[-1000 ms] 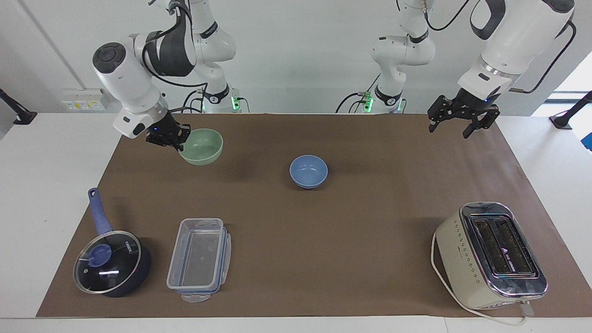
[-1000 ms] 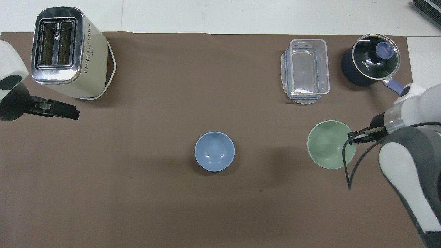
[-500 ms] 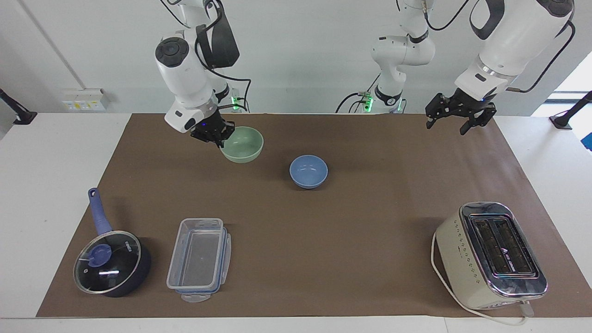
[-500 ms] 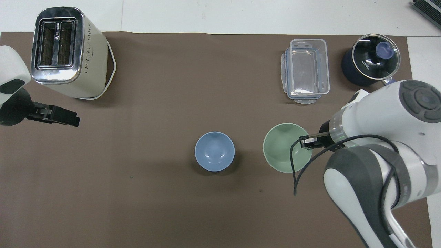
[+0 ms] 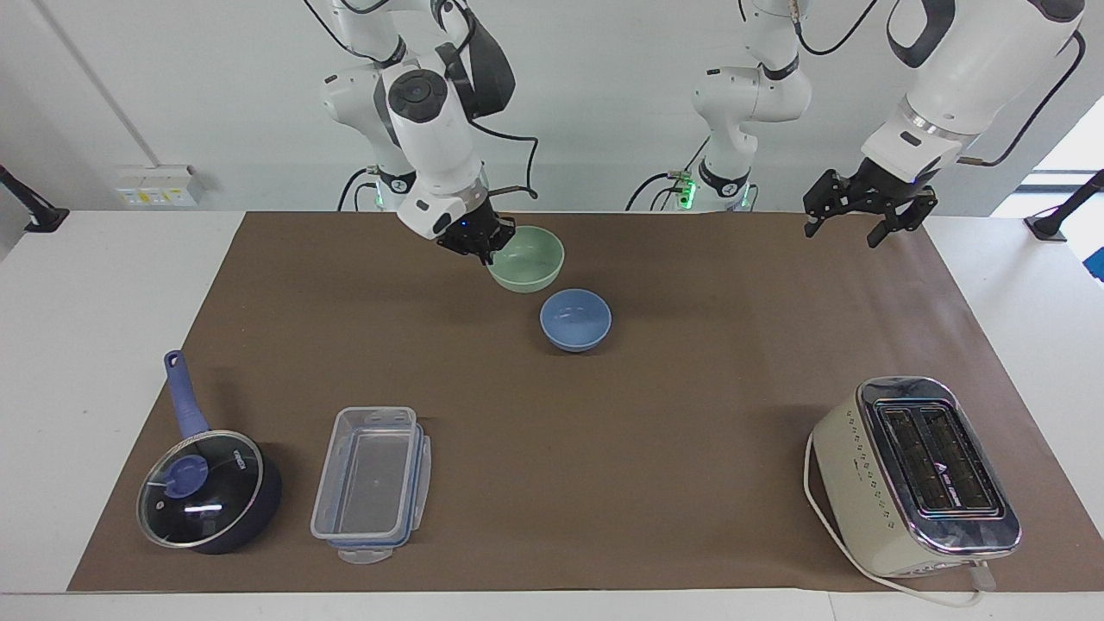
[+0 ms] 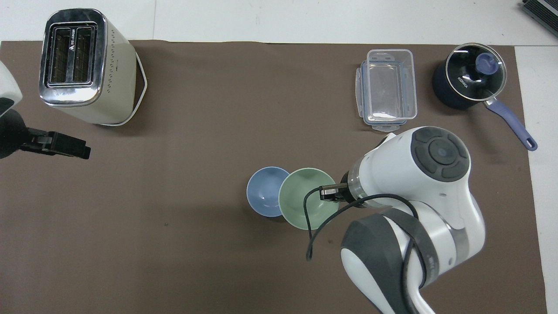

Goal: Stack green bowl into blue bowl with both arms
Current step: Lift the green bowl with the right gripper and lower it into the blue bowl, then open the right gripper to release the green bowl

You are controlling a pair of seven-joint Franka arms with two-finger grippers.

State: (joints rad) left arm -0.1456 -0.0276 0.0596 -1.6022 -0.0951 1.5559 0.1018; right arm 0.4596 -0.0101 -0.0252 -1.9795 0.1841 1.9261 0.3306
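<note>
Facing view: the green bowl [image 5: 527,258] is carried by its rim, pinched by the right pincer [image 5: 479,245], over the desk [image 5: 655,448] beside the blue bowl [image 5: 575,319]. The left pincer [image 5: 865,214] waits spread. Released off-centre, the bowl could be tipped off the rim.

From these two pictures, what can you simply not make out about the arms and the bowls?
- Right gripper on the green bowl: in the overhead view the arm's cable covers part of the rim.
- Blue bowl: in the overhead view the raised green bowl covers its edge, so the gap between them shows only from the facing view.
- Left arm: overhead, the picture's edge cuts off most of it.
</note>
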